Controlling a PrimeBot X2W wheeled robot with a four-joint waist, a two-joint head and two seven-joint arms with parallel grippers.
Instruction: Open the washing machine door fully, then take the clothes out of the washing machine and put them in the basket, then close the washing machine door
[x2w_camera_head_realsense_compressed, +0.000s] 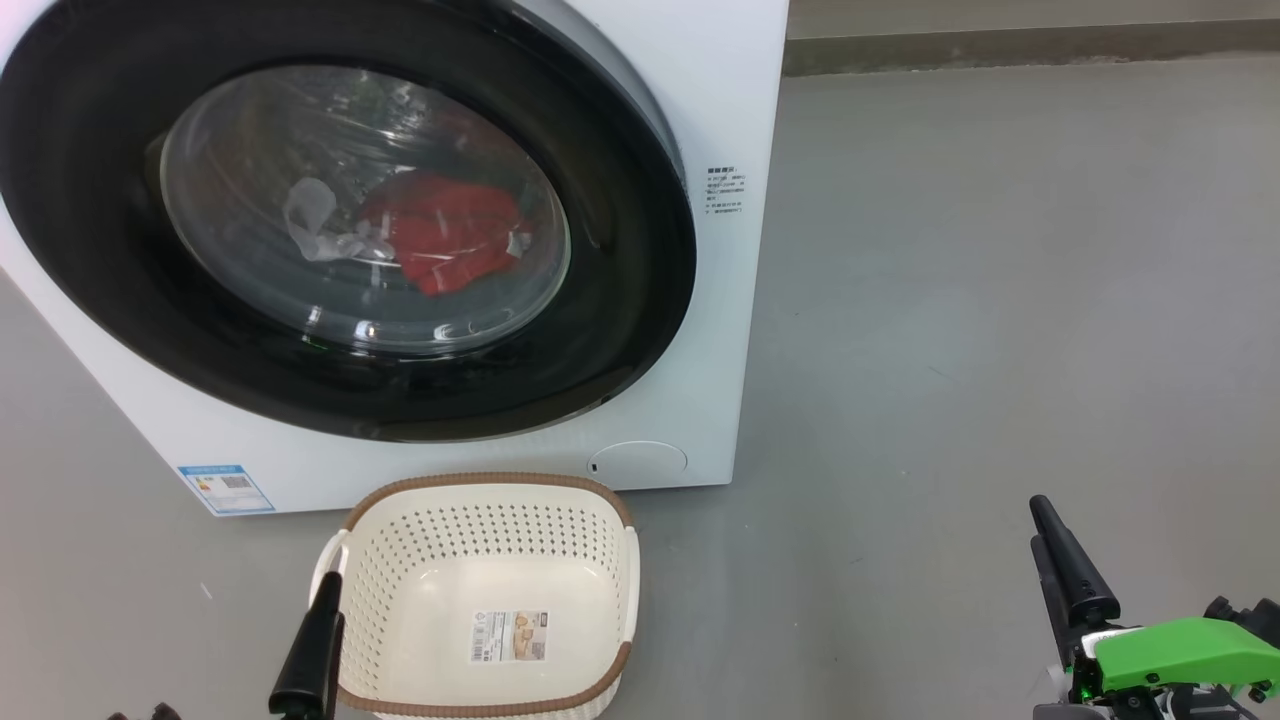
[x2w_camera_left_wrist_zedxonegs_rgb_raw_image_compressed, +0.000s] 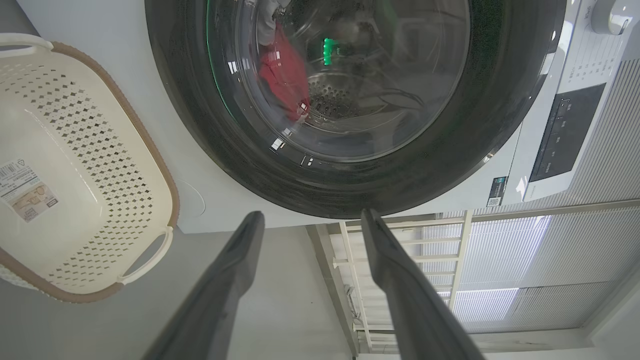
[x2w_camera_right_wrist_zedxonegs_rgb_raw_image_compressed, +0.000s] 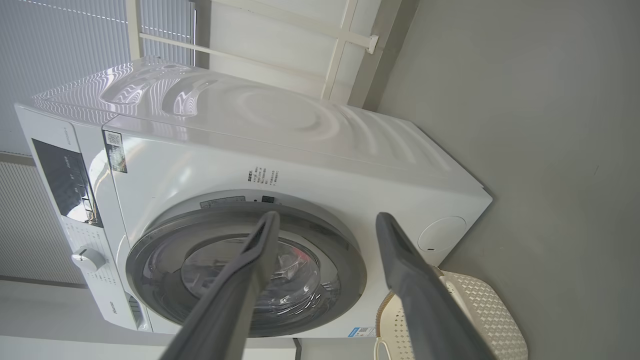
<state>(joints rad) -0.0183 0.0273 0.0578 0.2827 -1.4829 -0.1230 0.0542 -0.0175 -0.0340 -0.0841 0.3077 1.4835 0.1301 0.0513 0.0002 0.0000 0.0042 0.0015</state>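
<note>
Head view downward, 2 wrist views sideways; shared: washing machine door (x2w_camera_head_realsense_compressed: 345, 300)

Smooth matt grey floor (x2w_camera_head_realsense_compressed: 1000, 300), a few faint scuffs. Darker grey-brown skirting strip (x2w_camera_head_realsense_compressed: 1030, 45) runs along its far edge. Left wrist view: cream-white barred frame (x2w_camera_left_wrist_zedxonegs_rgb_raw_image_compressed: 461, 255) beside pale ribbed window blinds (x2w_camera_left_wrist_zedxonegs_rgb_raw_image_compressed: 550, 250), brightly lit.

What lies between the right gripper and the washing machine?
Bare grey floor separates the right gripper from the washing machine in the head view.
</note>
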